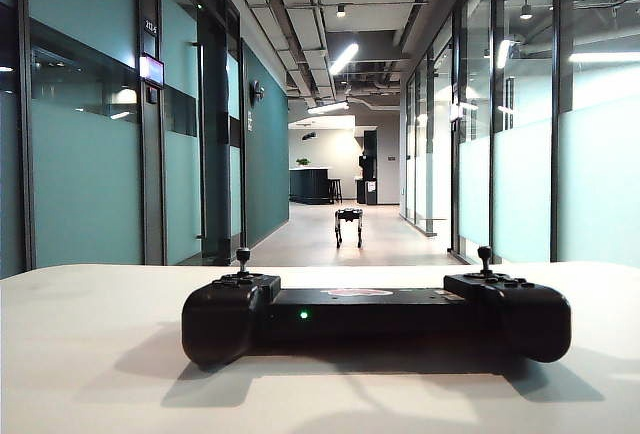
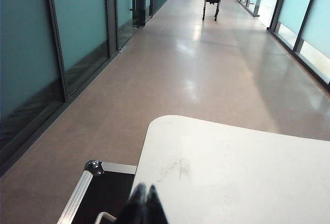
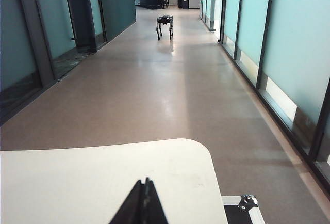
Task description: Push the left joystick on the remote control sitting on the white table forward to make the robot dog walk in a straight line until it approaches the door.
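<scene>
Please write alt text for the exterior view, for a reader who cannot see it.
A black remote control lies on a white table, both joysticks upright and untouched, no pincer in sight. Beyond it, a small robot dog stands far down a glass-walled corridor.

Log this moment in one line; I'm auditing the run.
left gripper: shut, off remote control | right gripper: shut | left joystick: untouched | robot dog: down corridor

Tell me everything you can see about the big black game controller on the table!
The wide black plastic gamepad-style remote control lies flat on the smooth white table, casting a shadow. It has two bulbous grips, a flat middle bar with a small green light and a red-and-white logo. A thin black left stick and right stick stand upright. Nothing touches it; no robot hand is near it.
</scene>
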Available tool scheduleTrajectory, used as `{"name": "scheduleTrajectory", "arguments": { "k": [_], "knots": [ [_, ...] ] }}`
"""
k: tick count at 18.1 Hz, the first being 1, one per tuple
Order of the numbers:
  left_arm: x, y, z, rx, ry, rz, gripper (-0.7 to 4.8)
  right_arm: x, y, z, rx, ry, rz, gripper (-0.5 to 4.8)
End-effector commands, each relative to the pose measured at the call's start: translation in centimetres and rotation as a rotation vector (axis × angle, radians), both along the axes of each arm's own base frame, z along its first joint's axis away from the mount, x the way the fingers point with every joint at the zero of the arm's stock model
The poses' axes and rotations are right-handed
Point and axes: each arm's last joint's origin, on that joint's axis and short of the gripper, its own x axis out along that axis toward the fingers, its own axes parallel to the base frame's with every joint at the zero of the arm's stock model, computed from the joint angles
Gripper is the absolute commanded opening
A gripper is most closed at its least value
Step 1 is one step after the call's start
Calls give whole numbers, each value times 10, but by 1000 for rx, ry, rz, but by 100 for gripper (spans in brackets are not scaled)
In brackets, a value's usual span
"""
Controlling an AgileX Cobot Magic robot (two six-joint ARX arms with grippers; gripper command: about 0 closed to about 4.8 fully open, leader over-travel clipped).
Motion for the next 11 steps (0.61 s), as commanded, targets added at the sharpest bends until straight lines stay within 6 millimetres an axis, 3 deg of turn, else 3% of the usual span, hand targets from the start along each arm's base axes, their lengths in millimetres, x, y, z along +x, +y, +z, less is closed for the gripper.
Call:
{"name": "scheduleTrajectory", "arguments": {
  "k": [1, 11],
  "knots": [
    [0, 0, 2, 4, -9, -1, -5, 0, 1, 0, -6, -10, 41, 0],
    [0, 0, 2, 4, -9, -1, -5, 0, -4, -1, -7, -8, -2, 0]
  ]
}}
